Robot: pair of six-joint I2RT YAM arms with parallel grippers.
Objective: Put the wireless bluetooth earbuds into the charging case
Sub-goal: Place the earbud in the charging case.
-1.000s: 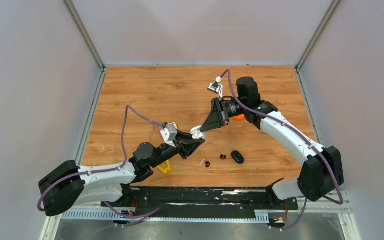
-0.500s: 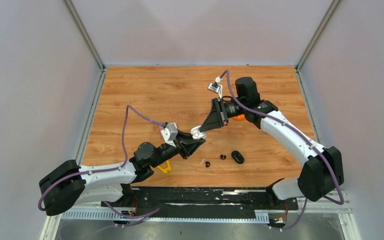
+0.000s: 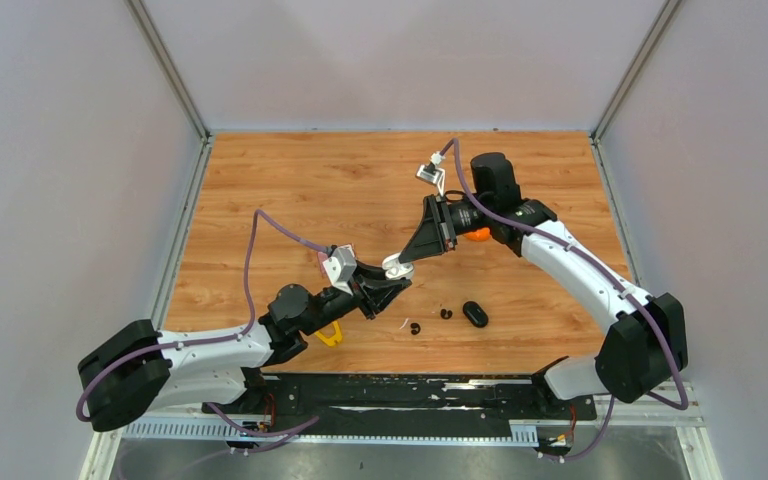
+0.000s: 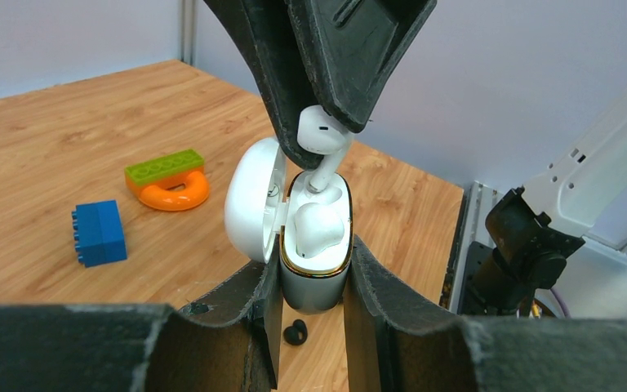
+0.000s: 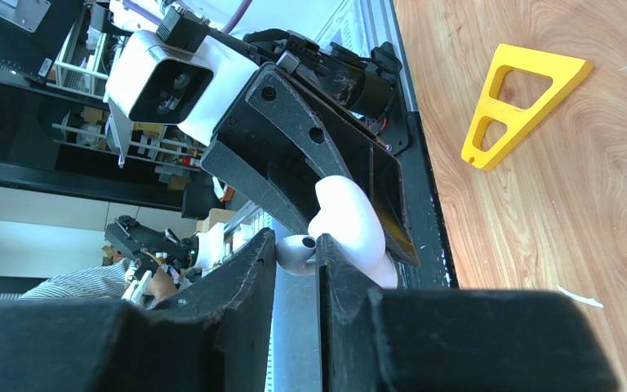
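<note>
Above the table, a glossy white short-stemmed earbud (image 4: 317,126) is being held at the open glossy white charging case (image 4: 314,286).
Nearest, the gold-rimmed case is being clenched upright between the jaws of the left gripper (image 4: 312,265), its lid standing open to the left; a seated white earbud (image 4: 317,224) is lying in the nearer socket. Below, a small rounded black earbud (image 4: 295,331) is lying on the wood-grain table (image 4: 49,131). Above, the stemmed earbud is being pinched by the jaws of the right gripper (image 4: 324,139), stem tip at the farther socket's mouth. Beyond, a blue toy block (image 4: 98,233) and a green block (image 4: 163,169) on an orange ring (image 4: 167,192) are resting.
</note>
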